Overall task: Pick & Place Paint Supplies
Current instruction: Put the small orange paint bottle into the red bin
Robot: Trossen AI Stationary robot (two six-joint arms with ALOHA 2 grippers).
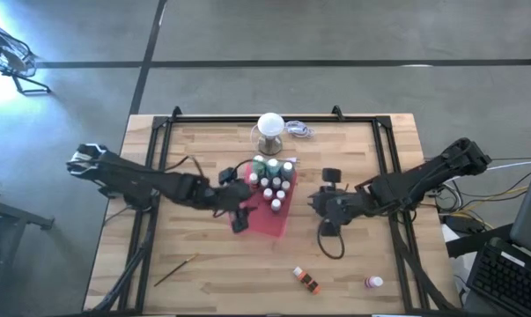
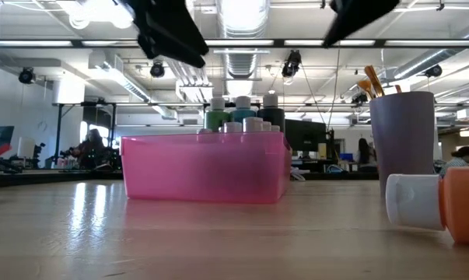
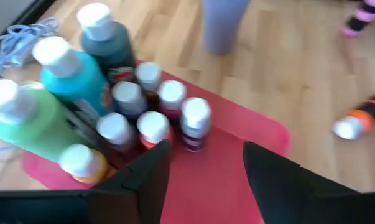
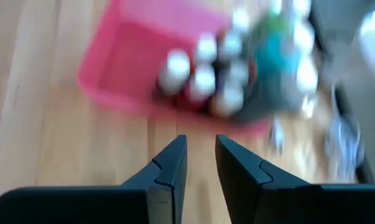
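Observation:
A pink tray (image 1: 263, 220) sits mid-table and holds several white-capped small bottles (image 1: 274, 187) plus larger green, teal and dark bottles (image 3: 75, 74), all standing upright. My left gripper (image 3: 206, 180) hovers open over the tray's bare near part, beside the small bottles (image 3: 153, 115). My right gripper (image 4: 201, 162) is to the tray's right, pointing at it with its fingers narrowly apart and nothing between them. An orange bottle (image 1: 306, 279) and a pink bottle (image 1: 373, 282) lie on their sides near the table's near edge. A brown-handled brush (image 1: 177, 269) lies flat near the left corner.
A white ball-topped clear stand (image 1: 270, 128) and a coiled cable (image 1: 298, 130) sit by the far edge. A greyish-purple cup (image 2: 409, 140) holding brushes stands right of the tray. Bare wood lies at the near left and far right.

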